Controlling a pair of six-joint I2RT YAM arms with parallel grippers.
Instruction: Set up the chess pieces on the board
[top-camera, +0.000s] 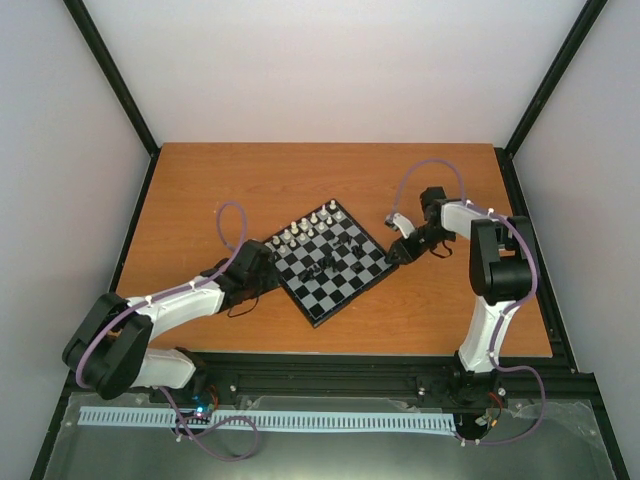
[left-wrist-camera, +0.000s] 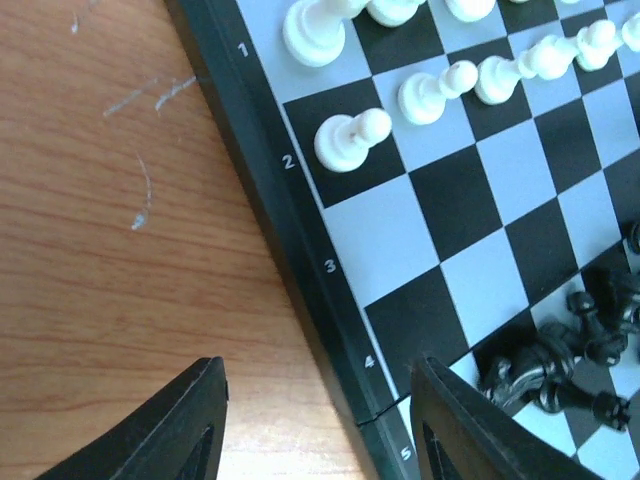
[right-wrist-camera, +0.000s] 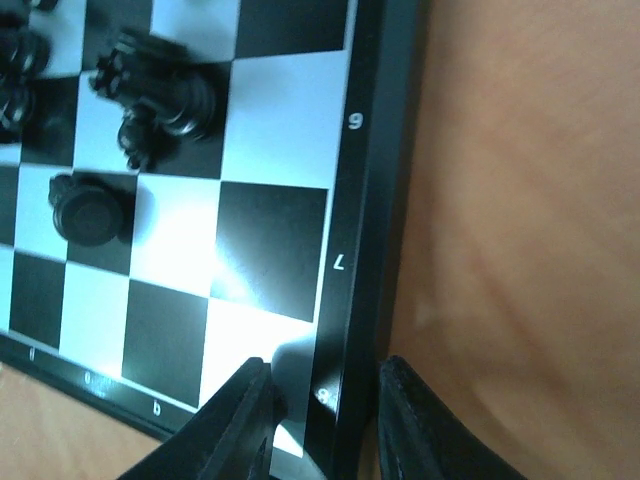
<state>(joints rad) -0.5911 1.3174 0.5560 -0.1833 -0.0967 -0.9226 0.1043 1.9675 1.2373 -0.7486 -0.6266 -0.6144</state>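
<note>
Top external view: board (top-camera: 322, 292) mid-table, turned cornerwise. White pieces (top-camera: 305, 228) stand in two rows along far-left side. Black pieces (top-camera: 340, 255) lie heaped mid-board, not yet placed; roughly half done. Left gripper (left-wrist-camera: 318, 375) half open, empty, astride rim. Right gripper (right-wrist-camera: 325, 375) narrow-gapped astride opposite rim; grip cannot be told.

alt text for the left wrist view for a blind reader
The left gripper hangs with its black fingers apart over the edge of the board, one above the wooden table, one above the squares. White pawns stand in a row at the top; black pieces lie heaped at lower right.
</note>
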